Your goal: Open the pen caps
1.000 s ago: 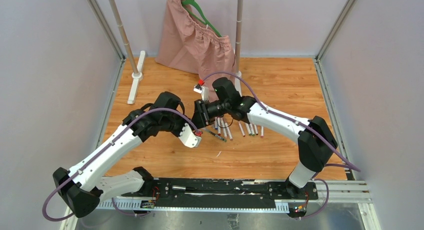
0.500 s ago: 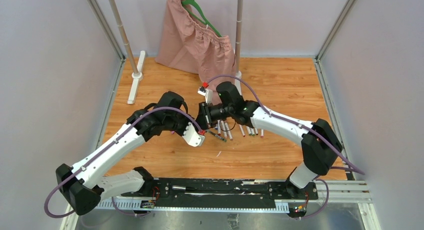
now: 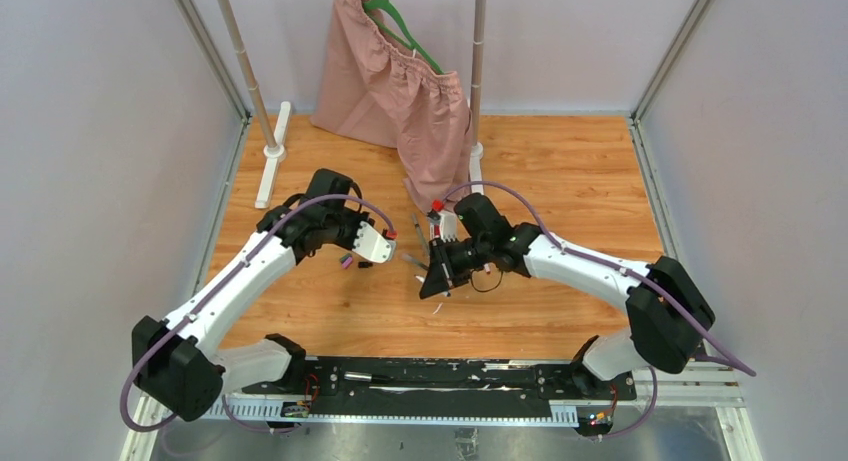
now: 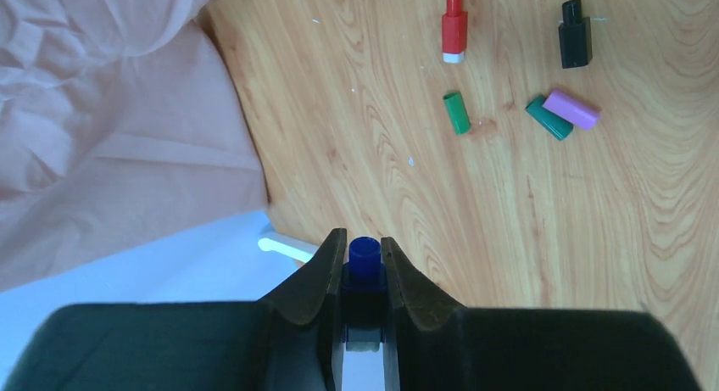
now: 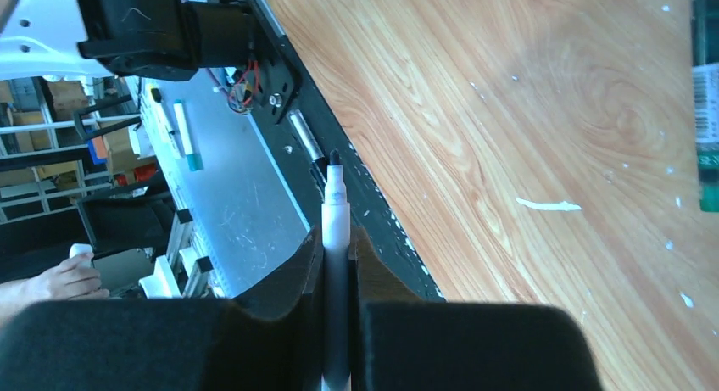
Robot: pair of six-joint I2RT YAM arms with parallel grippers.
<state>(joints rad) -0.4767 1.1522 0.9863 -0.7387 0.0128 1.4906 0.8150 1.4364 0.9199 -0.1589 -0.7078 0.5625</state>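
- Top view: the left gripper [image 3: 384, 247] and the right gripper [image 3: 434, 281] hang near each other over the wooden tabletop [image 3: 560, 171]. Their jaws are too small to read here.
- Left wrist view: the jaws clamp a small blue cylindrical plastic cap [image 4: 365, 259], above a loose red cap [image 4: 454, 28], black cap [image 4: 574, 33], green cap [image 4: 456, 112] and purple cap [image 4: 571, 108]. Best to release it low beside them so it doesn't roll.
- Right wrist view: the jaws pinch a white pen barrel [image 5: 335, 213] with its dark tip bare. It should be laid flat and gently.

Glossy white shell segments [image 3: 225, 291] alternate with bulky black joint housings [image 3: 180, 376] on both arms, and a purple cable [image 3: 497, 188] loops along each. The left gripper [image 4: 362, 238] and right gripper [image 5: 337, 238] have matte black, inward-curving fingers.
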